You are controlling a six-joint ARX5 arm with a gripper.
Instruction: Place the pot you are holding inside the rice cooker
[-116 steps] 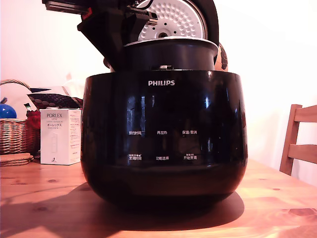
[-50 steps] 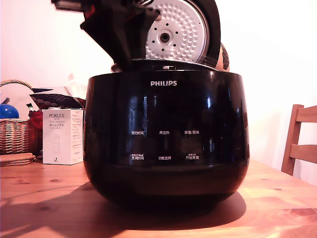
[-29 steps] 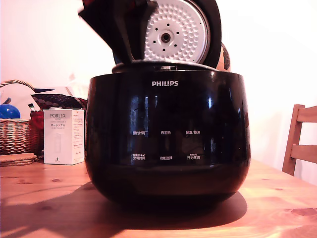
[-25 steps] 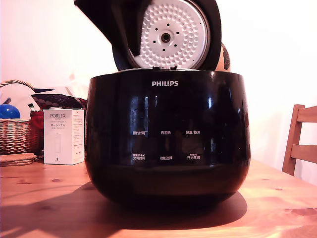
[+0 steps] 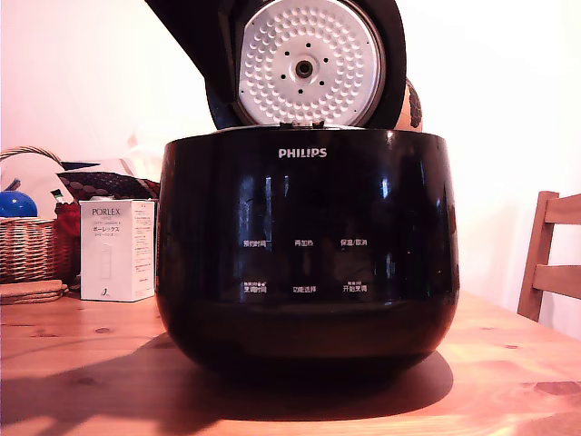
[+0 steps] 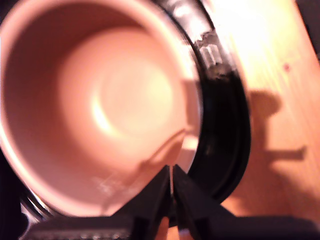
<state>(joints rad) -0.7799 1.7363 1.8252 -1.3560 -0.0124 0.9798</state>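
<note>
The rice cooker (image 5: 304, 254), glossy black and marked PHILIPS, stands on the wooden table with its lid (image 5: 309, 64) up, showing the dimpled white plate. In the exterior view the pot is hidden below the cooker's rim. The wrist view looks down into the pot (image 6: 110, 100), a round bowl tinted pink by the light, seated inside the cooker's black ring (image 6: 225, 115). My gripper (image 6: 170, 180) hangs above the pot's edge. Its dark fingers are shut to a hairline gap with nothing between them. A dark part of the arm (image 5: 195, 36) overlaps the lid at the exterior view's upper left.
On the exterior view's left stand a white PORLEX box (image 5: 113, 250) and a wicker basket (image 5: 27, 245) with a blue ball (image 5: 14, 204). A wooden chair (image 5: 549, 254) is at the right edge. Bare table (image 6: 270, 75) lies beside the cooker.
The pot went down into the cooker and out of the exterior view. The arm then rose and drew off to the upper left, uncovering the lid's white plate.
</note>
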